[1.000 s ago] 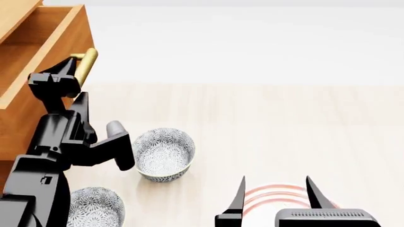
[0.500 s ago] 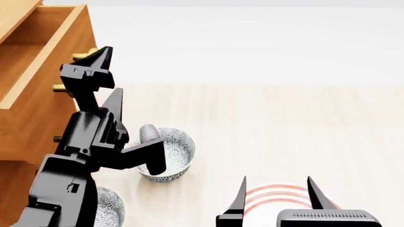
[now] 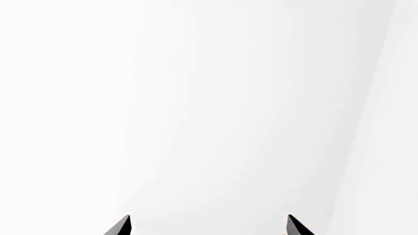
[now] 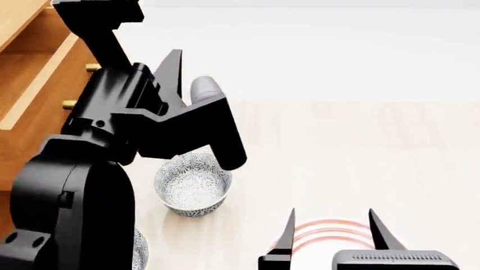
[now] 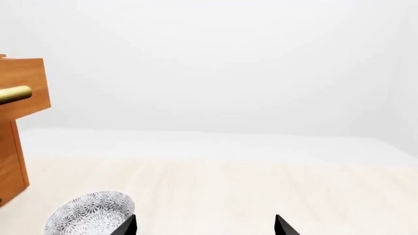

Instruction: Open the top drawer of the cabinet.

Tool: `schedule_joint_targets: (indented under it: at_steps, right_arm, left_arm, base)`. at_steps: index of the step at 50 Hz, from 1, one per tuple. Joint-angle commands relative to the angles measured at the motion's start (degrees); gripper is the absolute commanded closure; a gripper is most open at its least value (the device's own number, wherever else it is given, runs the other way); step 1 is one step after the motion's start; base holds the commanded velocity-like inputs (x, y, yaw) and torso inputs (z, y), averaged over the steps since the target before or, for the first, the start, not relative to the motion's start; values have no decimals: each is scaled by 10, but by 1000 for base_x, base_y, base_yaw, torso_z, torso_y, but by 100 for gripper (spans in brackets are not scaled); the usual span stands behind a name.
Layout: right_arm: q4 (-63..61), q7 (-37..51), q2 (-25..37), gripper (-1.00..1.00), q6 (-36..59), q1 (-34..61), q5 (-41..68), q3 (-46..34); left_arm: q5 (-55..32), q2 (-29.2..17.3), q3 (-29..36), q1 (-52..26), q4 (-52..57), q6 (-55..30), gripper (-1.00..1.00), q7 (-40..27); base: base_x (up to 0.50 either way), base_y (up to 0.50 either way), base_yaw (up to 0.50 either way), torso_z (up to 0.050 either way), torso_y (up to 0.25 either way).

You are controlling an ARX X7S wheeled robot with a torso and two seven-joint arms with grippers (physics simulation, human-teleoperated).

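Observation:
The orange-brown cabinet (image 4: 22,152) stands at the left of the head view. Its top drawer (image 4: 30,62) is pulled out, with its inside showing. In the right wrist view the drawer front (image 5: 29,83) juts out with its brass handle (image 5: 14,94). My left arm is raised in front of the cabinet. My left gripper (image 4: 98,11) is at the picture's top edge, away from the handle. In the left wrist view it (image 3: 209,226) is open and empty, facing only white wall. My right gripper (image 4: 330,225) is open and empty, low at the front.
A patterned grey bowl (image 4: 193,183) sits on the floor next to the cabinet, also in the right wrist view (image 5: 91,213). A second bowl (image 4: 139,250) shows as a sliver behind my left arm. A red-ringed plate (image 4: 322,233) lies under the right gripper. Brass stubs (image 4: 69,104) show on the cabinet front.
My left gripper has let go of the top drawer's handle and risen up and to the right, away from the cabinet. The drawer stays pulled out. The right arm has not moved.

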Motion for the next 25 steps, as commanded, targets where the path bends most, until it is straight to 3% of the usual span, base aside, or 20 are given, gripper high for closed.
schedule_joint_targets:
  at_steps: [1, 6, 11, 17, 25]
  right_arm:
    - [-6, 3, 3, -100, 0, -3, 5, 3]
    - [-14, 6, 5, -100, 6, 0, 9, 6]
    - [-26, 11, 8, -100, 20, 5, 13, 5]
    - [-20, 12, 8, -100, 14, 2, 8, 0]
    - [-22, 14, 10, -100, 14, 1, 8, -2]
  left_arm:
    - [36, 57, -12, -138, 69, -124, -100, 200]
    - [22, 62, -37, -180, 56, -144, -100, 241]
    - [-32, 74, -122, -235, 6, -182, -100, 292]
    - [-56, 61, -162, -262, -39, -179, -100, 295]
    - [-105, 86, -261, -328, -137, -237, -100, 325]
  base:
    - [0, 0, 0, 0, 0]
    - [0, 0, 0, 0, 0]
    - [0, 0, 0, 0, 0]
    - [0, 0, 0, 0, 0]
    - [0, 0, 0, 0, 0]
